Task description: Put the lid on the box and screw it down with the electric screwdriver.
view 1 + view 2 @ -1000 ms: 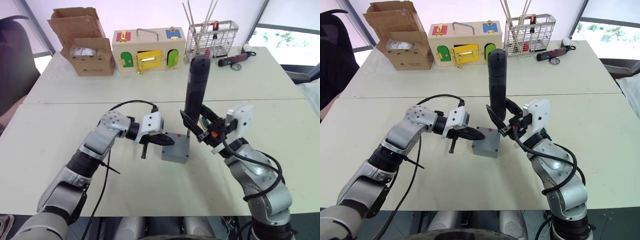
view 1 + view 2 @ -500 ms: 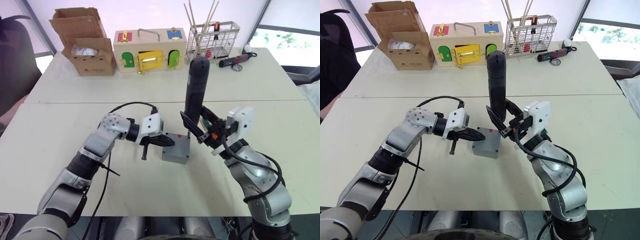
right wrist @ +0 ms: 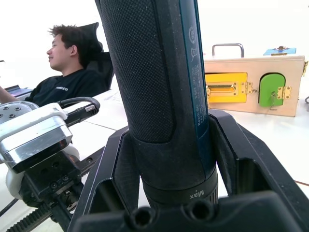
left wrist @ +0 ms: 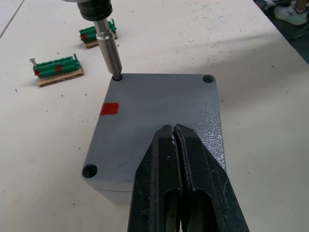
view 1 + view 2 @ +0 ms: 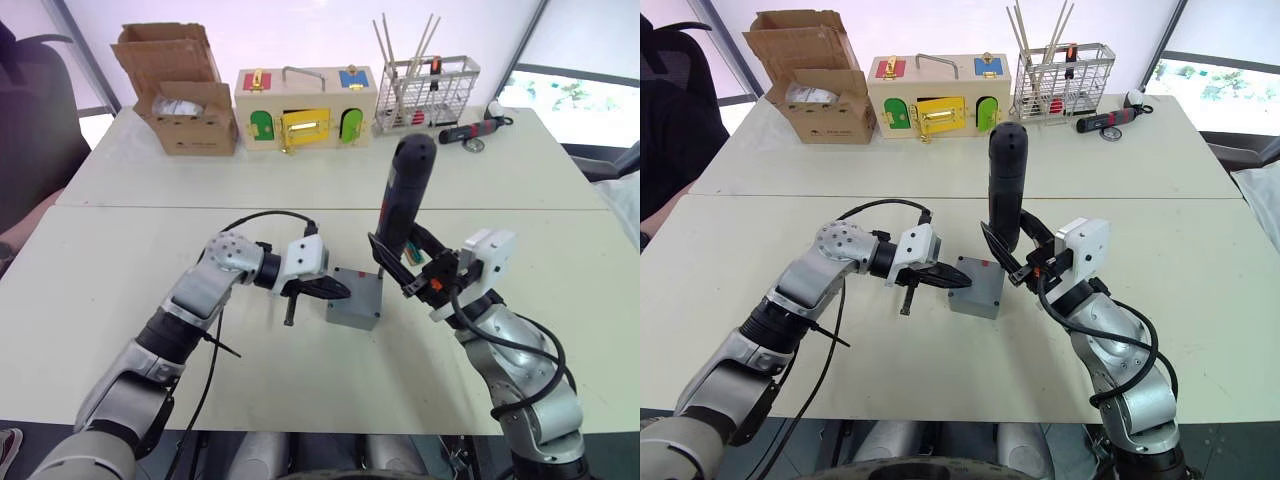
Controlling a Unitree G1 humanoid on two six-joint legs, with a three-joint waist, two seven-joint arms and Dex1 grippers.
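**Bystanders around the work**

Well beyond the grippers we see a cardboard box (image 5: pixel 185 95), a wooden box with coloured doors (image 5: pixel 304 107), a wire basket (image 5: pixel 427 86) holding sticks, and a black-and-red hand tool (image 5: pixel 470 130). Two green terminal strips (image 4: pixel 55 67) lie near the left gripper. A seated person (image 3: pixel 67 72) shows past the right gripper.

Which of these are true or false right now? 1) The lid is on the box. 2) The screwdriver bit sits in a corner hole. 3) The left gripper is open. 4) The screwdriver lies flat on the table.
1) True: the lid covers the box.
2) True: the electric screwdriver has its bit in a corner hole.
3) False: the left gripper is shut, its tips resting on the lid.
4) False: the right gripper holds it nearly upright.
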